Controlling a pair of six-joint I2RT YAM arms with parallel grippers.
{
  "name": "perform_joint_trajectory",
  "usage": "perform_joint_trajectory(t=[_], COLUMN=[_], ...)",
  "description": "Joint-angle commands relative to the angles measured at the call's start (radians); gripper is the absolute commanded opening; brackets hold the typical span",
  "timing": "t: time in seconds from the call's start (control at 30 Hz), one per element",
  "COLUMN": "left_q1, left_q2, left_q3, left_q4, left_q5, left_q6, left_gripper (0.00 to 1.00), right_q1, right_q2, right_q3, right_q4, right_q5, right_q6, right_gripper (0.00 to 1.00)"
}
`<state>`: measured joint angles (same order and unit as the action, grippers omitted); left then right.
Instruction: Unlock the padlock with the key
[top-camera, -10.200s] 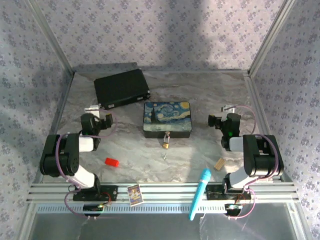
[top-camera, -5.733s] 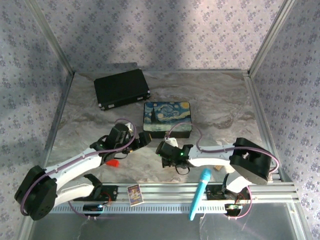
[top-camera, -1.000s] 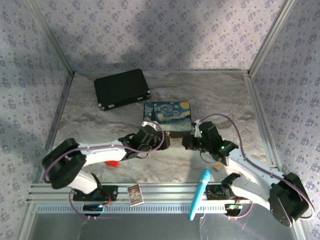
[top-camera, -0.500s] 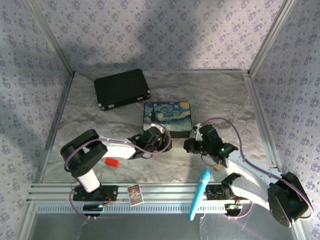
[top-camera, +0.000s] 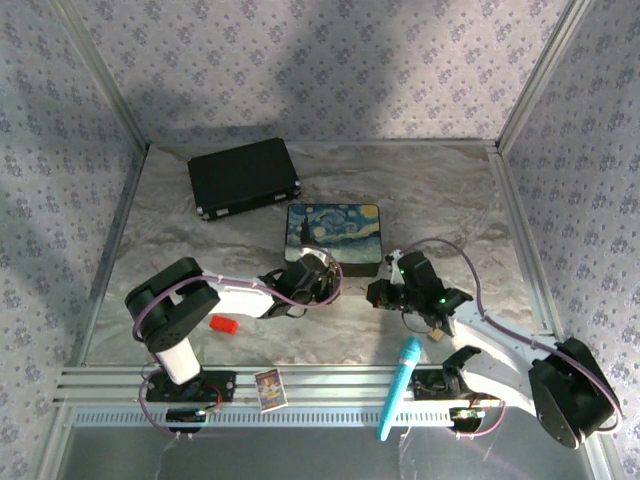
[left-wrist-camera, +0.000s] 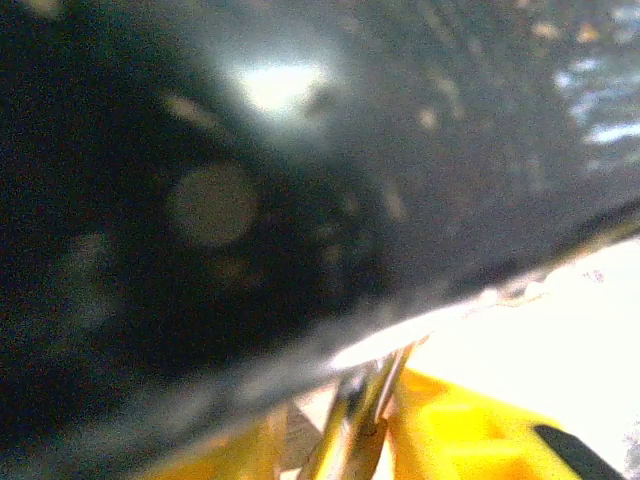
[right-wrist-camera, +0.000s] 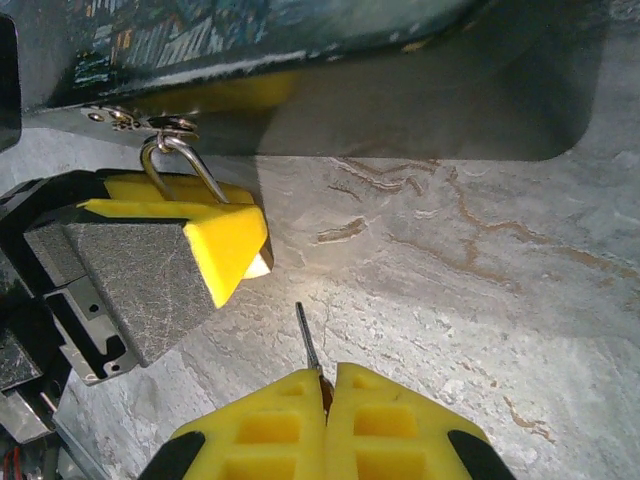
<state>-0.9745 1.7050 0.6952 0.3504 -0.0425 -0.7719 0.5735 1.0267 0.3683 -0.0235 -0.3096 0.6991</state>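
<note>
Overhead, marble table (top-camera: 450, 200) amid floral-papered walls (top-camera: 330, 60).

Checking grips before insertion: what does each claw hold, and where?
Right claw pinches the key by its head, blade protruding. Left claw clamps the padlock by its body, shackle exposed.

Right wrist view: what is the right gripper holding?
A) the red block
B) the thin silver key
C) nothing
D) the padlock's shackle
B: the right gripper is shut on the key, whose thin blade sticks out from between its yellow fingers.
</note>
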Motion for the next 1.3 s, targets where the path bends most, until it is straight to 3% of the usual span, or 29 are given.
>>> perform_joint_trajectory(t=[0.0, 0.2, 0.4, 0.53, 0.67, 0.83, 0.97, 1.1, 1.27], left_q1=[-0.009, -0.010, -0.011, -0.009, -0.009, -0.009, -0.008, -0.008, 0.008], left_q2=[0.011, -0.027, -0.062, -0.086, -0.108, -0.145, -0.167, -0.138, -0.144], left_q3=[0.011, 0.024, 0.053, 0.041, 0.090, 0.115, 0.101, 0.102, 0.019], left_q4=[-0.007, -0.056, -0.100, -0.078, -0.178, -0.259, -0.190, -0.166, 0.009], left_q5=[-0.019, -0.049, -0.034, -0.015, -0.030, -0.084, -0.074, -0.062, -0.056], left_q6=[-0.042, -0.154, -0.272, -0.374, -0.399, -0.381, -0.387, -0.395, -0.491], left_gripper=[0.27, 0.12, 0.11, 0.11, 0.12, 0.14, 0.15, 0.15, 0.13], right_q1=[-0.003, 0.003, 0.006, -0.018, -0.026, -0.041, -0.069, -0.092, -0.082], right_q2=[0.013, 0.071, 0.093, 0.165, 0.254, 0.256, 0.278, 0.319, 0.303], right_q3=[-0.033, -0.075, -0.089, -0.098, -0.114, -0.103, -0.090, -0.088, -0.133], right_q4=[0.071, 0.203, 0.268, 0.368, 0.532, 0.495, 0.453, 0.498, 0.625], right_q5=[-0.042, -0.104, -0.113, -0.199, -0.260, -0.246, -0.244, -0.259, -0.295], right_q6=[0.055, 0.230, 0.298, 0.321, 0.384, 0.359, 0.316, 0.316, 0.345], right_gripper=[0.00, 0.00, 0.00, 0.00, 0.00, 0.00, 0.00, 0.00, 0.00])
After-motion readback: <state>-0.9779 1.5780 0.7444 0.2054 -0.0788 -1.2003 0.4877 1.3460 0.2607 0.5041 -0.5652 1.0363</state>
